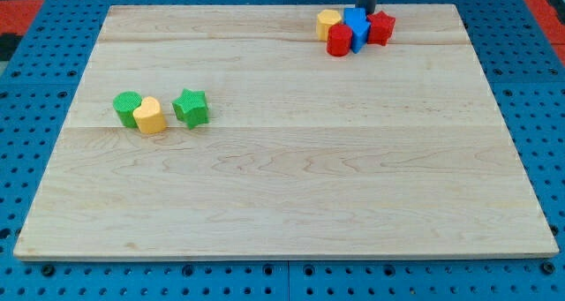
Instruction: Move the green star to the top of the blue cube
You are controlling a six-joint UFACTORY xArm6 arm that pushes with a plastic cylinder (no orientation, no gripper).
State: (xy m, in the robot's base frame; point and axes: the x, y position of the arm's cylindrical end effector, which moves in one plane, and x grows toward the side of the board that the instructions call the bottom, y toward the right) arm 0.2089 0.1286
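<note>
The green star lies at the view's left on the wooden board, just right of a yellow heart and a green round block. The blue cube sits near the view's top edge in a tight cluster, with a yellow block to its left, a red block at its lower left and a red star to its right. My tip stands just above the blue cube at the view's top, touching or nearly touching it, far from the green star.
A blue pegboard table surrounds the board on all sides. The cluster around the blue cube lies close to the board's top edge.
</note>
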